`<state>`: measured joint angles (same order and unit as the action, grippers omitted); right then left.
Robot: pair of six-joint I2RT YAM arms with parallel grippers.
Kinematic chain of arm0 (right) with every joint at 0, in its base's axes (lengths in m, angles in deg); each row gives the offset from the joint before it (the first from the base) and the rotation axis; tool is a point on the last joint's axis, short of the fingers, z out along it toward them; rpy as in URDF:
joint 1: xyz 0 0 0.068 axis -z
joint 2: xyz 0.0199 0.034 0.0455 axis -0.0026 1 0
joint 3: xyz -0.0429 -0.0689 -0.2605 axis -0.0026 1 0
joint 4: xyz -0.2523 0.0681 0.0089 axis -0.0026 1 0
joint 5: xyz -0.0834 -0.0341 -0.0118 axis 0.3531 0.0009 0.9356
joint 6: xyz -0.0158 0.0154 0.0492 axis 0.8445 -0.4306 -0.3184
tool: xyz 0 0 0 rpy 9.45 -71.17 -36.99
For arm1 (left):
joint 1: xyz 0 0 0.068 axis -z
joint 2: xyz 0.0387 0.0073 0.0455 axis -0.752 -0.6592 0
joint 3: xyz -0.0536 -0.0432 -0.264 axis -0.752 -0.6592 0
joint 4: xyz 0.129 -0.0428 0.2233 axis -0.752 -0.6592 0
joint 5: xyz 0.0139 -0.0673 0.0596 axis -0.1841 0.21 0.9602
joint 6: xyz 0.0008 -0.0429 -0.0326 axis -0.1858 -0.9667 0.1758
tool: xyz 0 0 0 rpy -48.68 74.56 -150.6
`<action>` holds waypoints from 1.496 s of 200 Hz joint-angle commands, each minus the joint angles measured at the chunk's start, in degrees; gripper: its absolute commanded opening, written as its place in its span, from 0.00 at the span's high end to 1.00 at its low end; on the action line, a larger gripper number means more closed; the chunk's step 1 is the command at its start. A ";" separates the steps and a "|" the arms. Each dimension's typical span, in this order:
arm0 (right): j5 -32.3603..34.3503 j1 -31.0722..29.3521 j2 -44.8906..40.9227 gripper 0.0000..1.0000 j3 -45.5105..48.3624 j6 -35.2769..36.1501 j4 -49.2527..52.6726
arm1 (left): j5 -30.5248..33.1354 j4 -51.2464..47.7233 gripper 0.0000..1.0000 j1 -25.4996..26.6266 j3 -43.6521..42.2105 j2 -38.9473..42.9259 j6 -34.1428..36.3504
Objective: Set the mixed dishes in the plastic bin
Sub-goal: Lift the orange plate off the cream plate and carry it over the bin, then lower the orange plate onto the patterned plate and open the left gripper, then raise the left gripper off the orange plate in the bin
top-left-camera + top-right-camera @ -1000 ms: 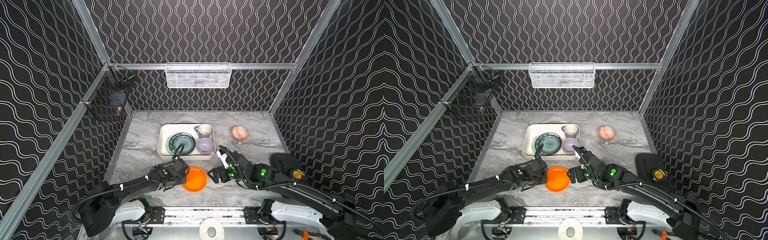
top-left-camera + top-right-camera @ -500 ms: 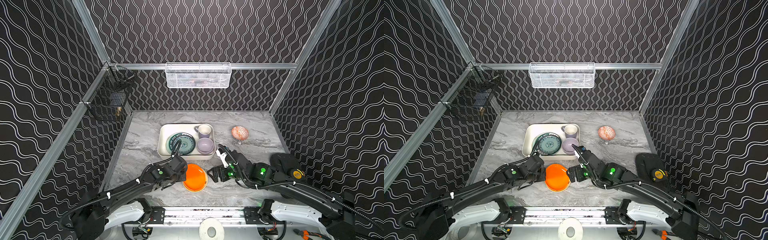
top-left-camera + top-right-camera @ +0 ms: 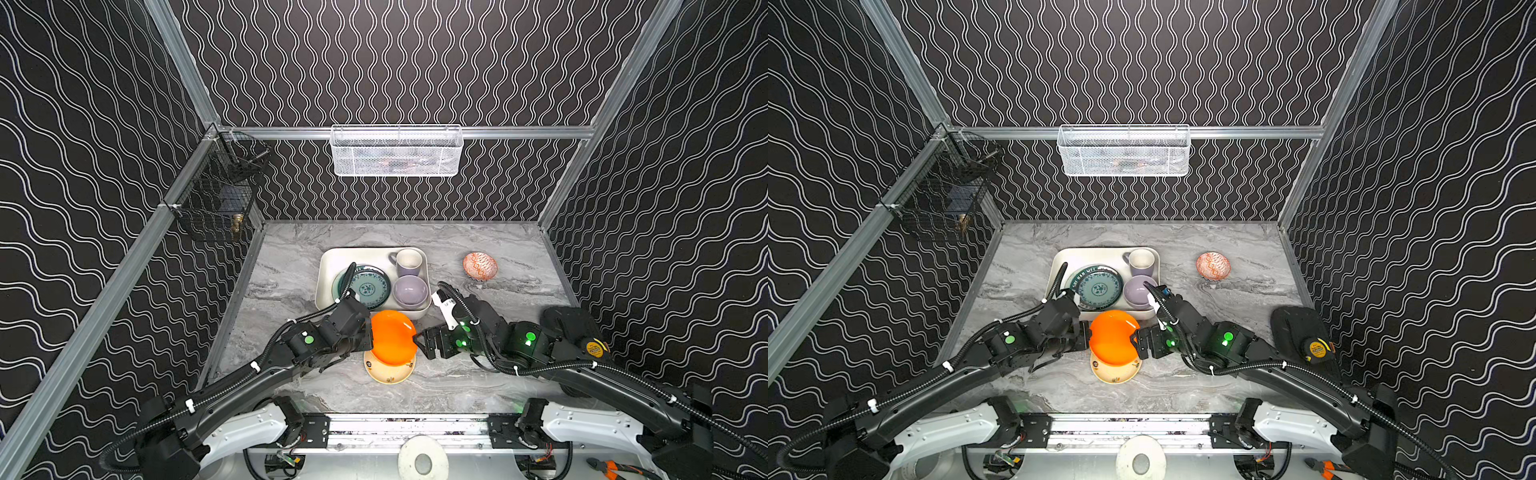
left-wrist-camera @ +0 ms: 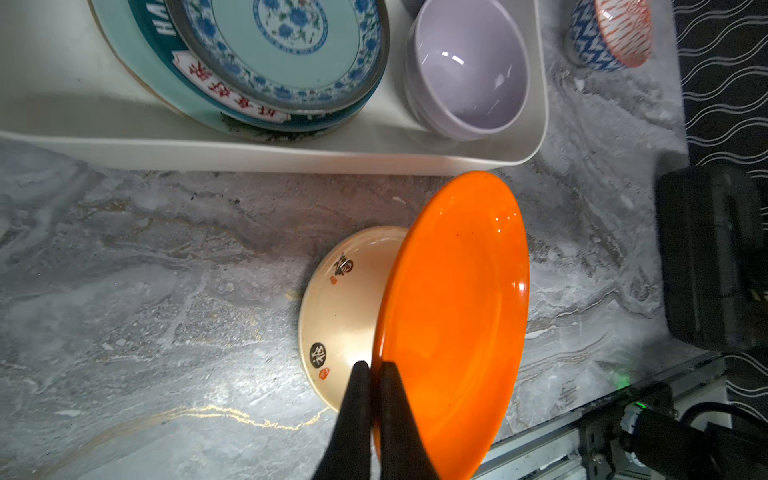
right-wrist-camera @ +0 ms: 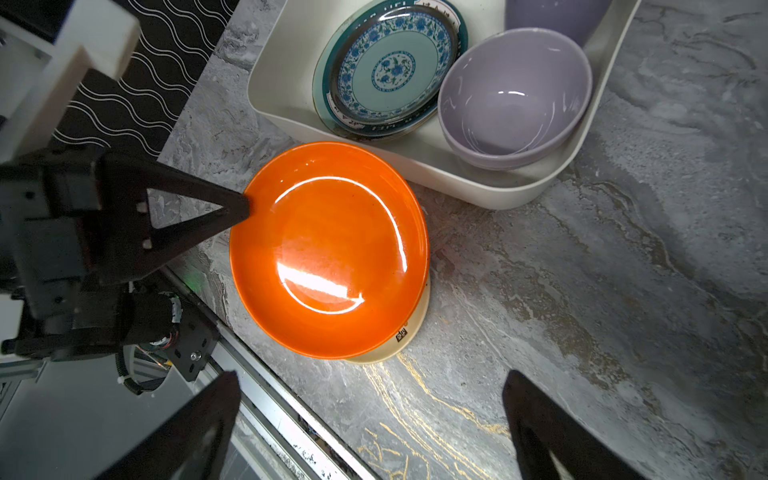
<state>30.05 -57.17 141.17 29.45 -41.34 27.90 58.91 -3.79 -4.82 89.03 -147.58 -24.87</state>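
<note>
The left gripper (image 4: 375, 371) is closed on the left rim of the orange plate (image 3: 392, 337), with one finger on each face of the rim. The plate is held tilted above the cream plate (image 3: 388, 372), which lies flat on the marble tabletop (image 3: 478, 384) near the front edge. The orange plate covers most of the cream plate. It cannot be determined whether the two plates touch.

The right gripper (image 3: 422, 345) is positioned just right of the orange plate. Its jaws are spread wide and hold nothing.

The plastic bin (image 3: 332, 259) stands on the tabletop just beyond the orange plate, at mid-depth and slightly left of centre. Contents of the bin:
- Left side: the mint-green floral plate (image 3: 368, 286), stacked on the white plate with a lettered dark-green rim (image 3: 1079, 277).
- Near right corner: the lavender bowl (image 3: 410, 291), upright.
- Far right corner: the lavender mug (image 3: 409, 262), upright.

The orange-patterned bowl (image 3: 480, 266) stands upright on the tabletop, right of the bin and well apart from it. Neither gripper is near it.
</note>
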 commanded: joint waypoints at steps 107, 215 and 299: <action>2.96 2.49 2.29 0.01 -10.44 4.99 4.47 | -8.44 4.56 1.00 -27.08 14.74 -15.17 12.89; -7.48 16.13 3.34 0.01 -9.24 9.73 3.16 | -14.81 13.32 1.00 -33.75 17.39 -32.98 12.38; -10.32 18.91 5.47 0.01 -8.52 10.84 1.57 | -12.86 12.57 1.00 -34.03 18.98 -38.18 12.89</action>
<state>20.65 -38.50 146.55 20.68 -31.25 31.05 44.87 8.77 -38.68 107.56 -185.61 -13.00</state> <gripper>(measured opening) 0.993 0.070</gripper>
